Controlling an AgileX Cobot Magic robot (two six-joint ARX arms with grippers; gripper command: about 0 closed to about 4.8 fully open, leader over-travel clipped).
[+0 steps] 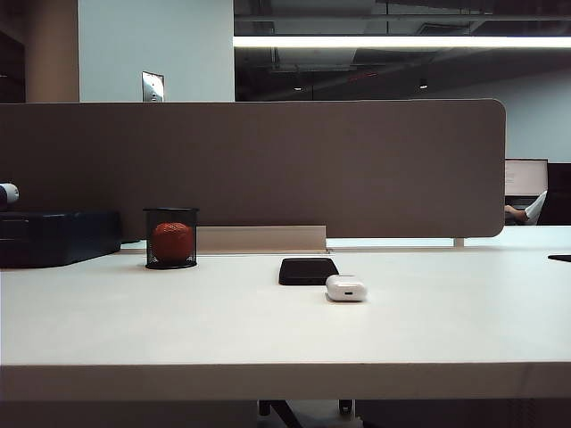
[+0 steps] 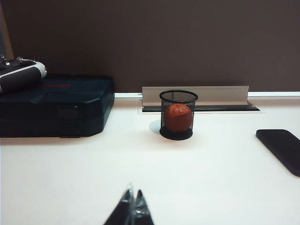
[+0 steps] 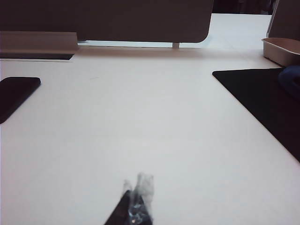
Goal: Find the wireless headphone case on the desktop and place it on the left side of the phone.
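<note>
Bench: white wireless headphone case at frame centre, just right of and in front of the black phone, seemingly touching its corner. Mesh cup holding a red ball, centre left; dark blue box, far left. Left end effector closed, empty, over bare bench; right end effector likewise closed, empty.

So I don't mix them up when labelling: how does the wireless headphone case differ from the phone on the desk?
The wireless headphone case is glossy white; the phone is black. The case is a small rounded pebble, while the phone is a flat, thin slab, clearly wider. The case sits nearer the front edge, at the phone's right front corner. Both lie on the desktop, and neither the left gripper nor the right gripper is near them.
</note>
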